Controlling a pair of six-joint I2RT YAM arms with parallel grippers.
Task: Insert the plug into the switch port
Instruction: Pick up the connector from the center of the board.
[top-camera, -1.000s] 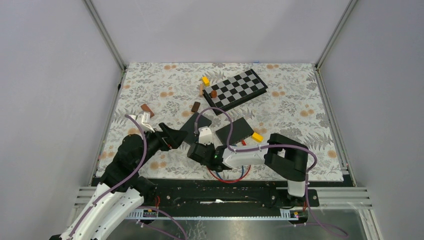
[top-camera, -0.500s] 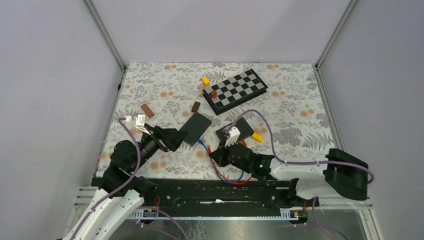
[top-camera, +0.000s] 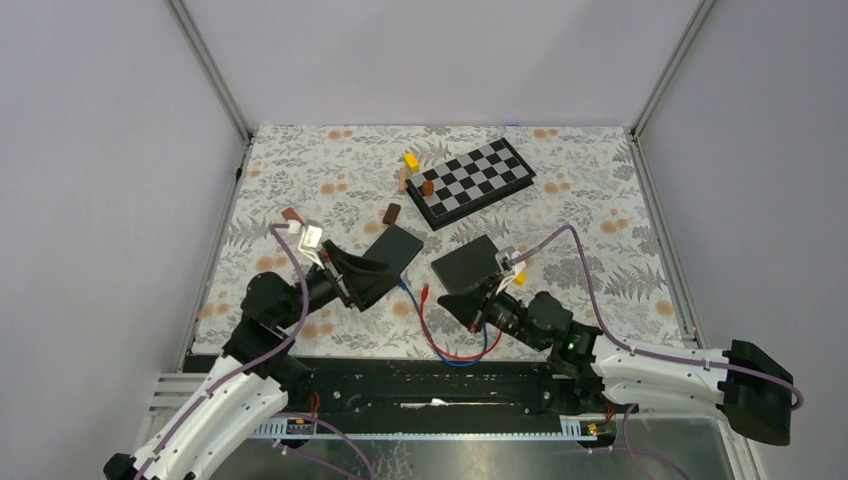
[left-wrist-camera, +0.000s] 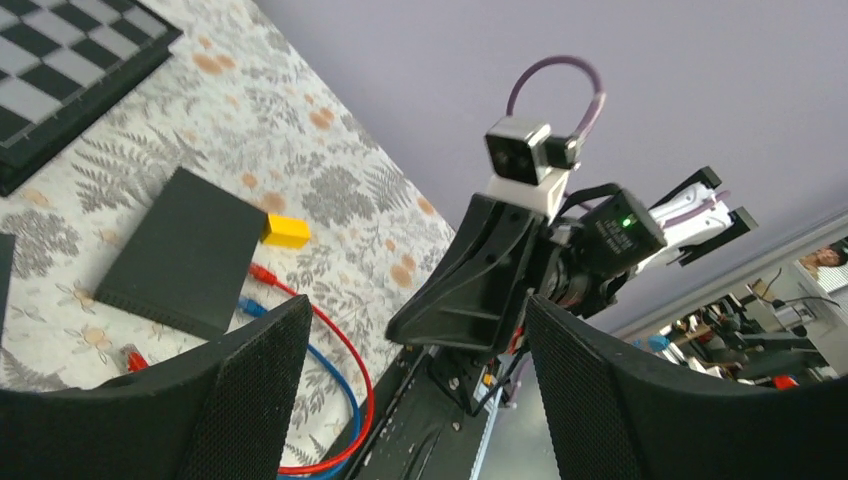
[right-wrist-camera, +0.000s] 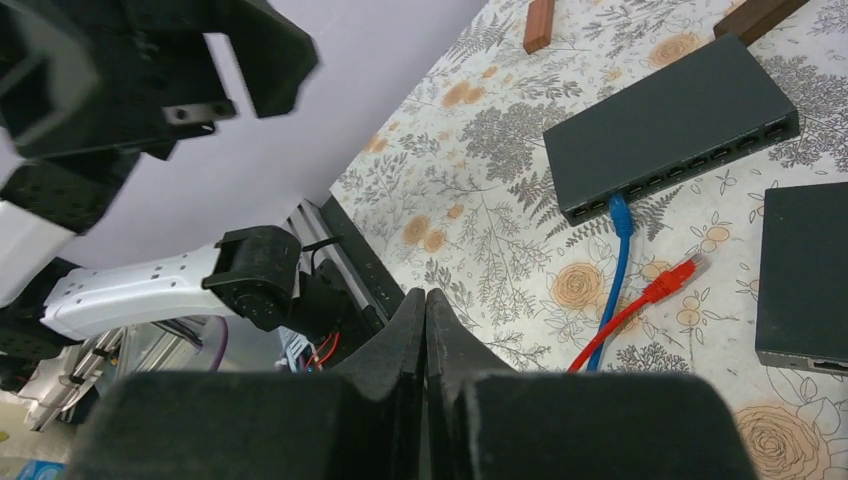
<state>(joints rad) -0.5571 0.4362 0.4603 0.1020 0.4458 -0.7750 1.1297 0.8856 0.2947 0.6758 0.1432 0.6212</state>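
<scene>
Worktop (top-camera: 600, 200) under floral cloth, top view. Chessboard (top-camera: 470, 180) lies at the far side, with a brown block (top-camera: 427, 187) at its left corner and a yellow block (top-camera: 411, 160) just beside it. Two black switches lie nearer and apart: left-hand switch (top-camera: 398, 245) and right-hand switch (top-camera: 466, 262). Red plug (top-camera: 424, 293) lies loose on the cloth between them, in no port, and its cable loops toward the near edge. Left gripper (top-camera: 360, 280) hangs over the left-hand switch's near end. Right gripper (top-camera: 455, 298) hangs by the right-hand switch's near side.

Left wrist view. Left gripper's fingers (left-wrist-camera: 250, 390) stand wide apart with nothing between them. Beyond them lie the right-hand switch, a second yellow block (left-wrist-camera: 285, 231) just beside its corner, and the red and blue cables.

Right wrist view. Right gripper's fingers (right-wrist-camera: 400, 340) are pressed together, holding nothing. Blue plug (right-wrist-camera: 620, 210) sits in a port in the left-hand switch's front row. The red plug rests on the cloth near the blue cable, clear of both switches.
</scene>
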